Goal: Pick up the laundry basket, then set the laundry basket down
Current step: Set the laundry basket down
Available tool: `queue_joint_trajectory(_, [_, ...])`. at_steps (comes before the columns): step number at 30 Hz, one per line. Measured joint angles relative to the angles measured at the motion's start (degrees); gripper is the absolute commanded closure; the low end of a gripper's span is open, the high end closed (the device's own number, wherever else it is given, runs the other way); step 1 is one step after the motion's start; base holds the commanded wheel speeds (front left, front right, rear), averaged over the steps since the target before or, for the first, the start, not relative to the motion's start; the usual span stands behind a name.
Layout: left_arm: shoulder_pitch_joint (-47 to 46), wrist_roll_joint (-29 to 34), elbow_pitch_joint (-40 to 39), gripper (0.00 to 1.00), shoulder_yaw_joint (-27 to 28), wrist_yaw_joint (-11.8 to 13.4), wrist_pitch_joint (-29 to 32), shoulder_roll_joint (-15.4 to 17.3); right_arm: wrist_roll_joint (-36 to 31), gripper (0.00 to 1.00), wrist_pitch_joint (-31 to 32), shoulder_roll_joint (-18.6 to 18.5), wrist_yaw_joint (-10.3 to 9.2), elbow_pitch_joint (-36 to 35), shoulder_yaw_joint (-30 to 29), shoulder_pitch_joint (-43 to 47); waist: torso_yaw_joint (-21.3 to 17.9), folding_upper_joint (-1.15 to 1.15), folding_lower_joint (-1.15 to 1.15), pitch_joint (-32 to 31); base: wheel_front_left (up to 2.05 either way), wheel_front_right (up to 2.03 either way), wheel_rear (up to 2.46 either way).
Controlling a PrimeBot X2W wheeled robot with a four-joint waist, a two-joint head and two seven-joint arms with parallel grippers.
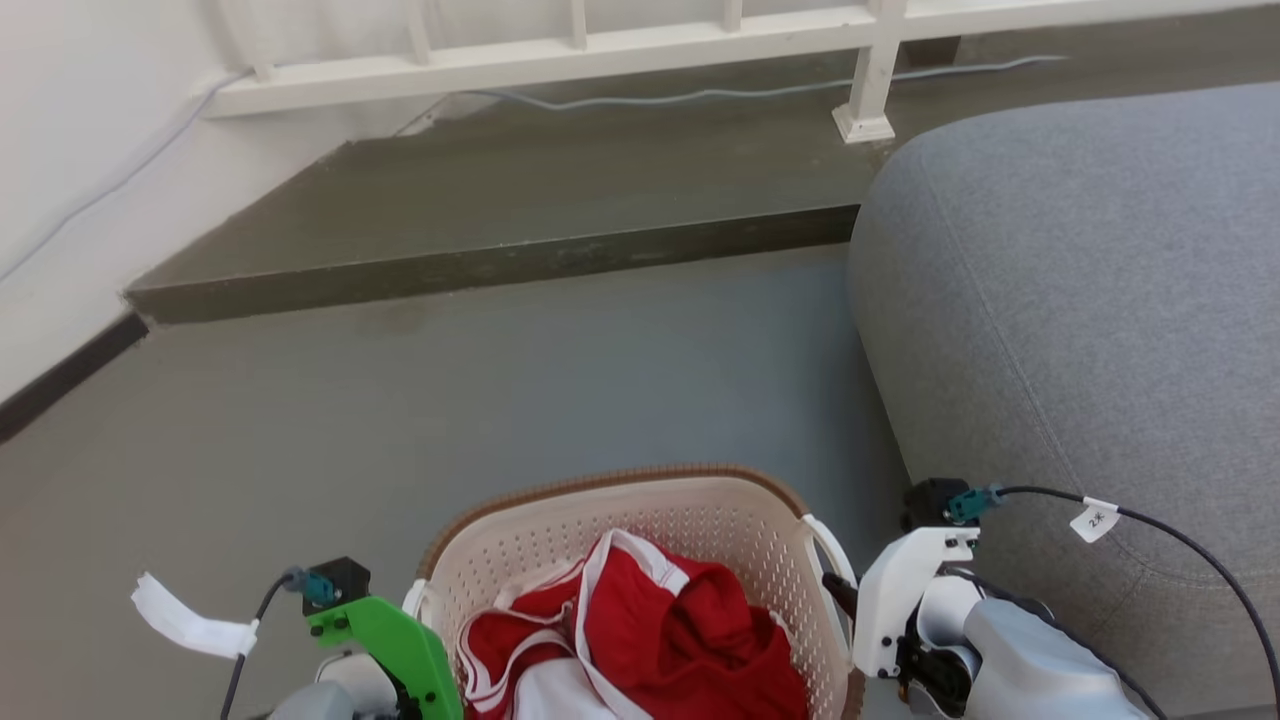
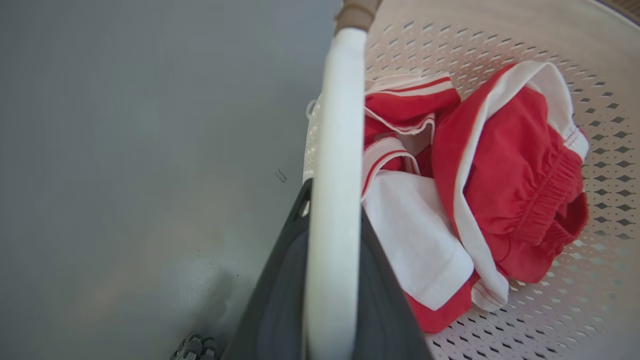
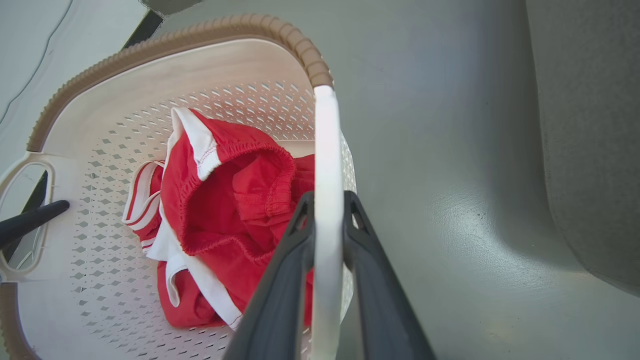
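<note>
A: Looking for the laundry basket. Where?
B: Low down in front, over the grey floor, between both arms. Just beside the big grey sofa on the right.
A: Sitting on the floor or lifted?
B: Cannot tell.
A: Anything inside?
B: Red and white clothes, all bunched up.
A: And the left gripper?
B: Squeezed tight on the left white handle, one dark finger on each side.
A: And the right gripper?
B: Same thing. Pinching the right white handle, fingers pressed against it.
A: Farther back?
B: A low dark step, then a white railing by the wall.
</note>
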Motion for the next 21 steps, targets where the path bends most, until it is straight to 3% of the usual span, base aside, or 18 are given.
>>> queue_joint_trajectory(21, [-12.61, 1.79, -3.96, 1.00, 0.42, 1.24, -7.23, 0.36, -1.12, 1.00, -8.60, -2.64, -0.58, -2.14, -0.92, -12.32, 0.84, 0.00, 0.01, 14.67, 0.00, 0.00, 0.00])
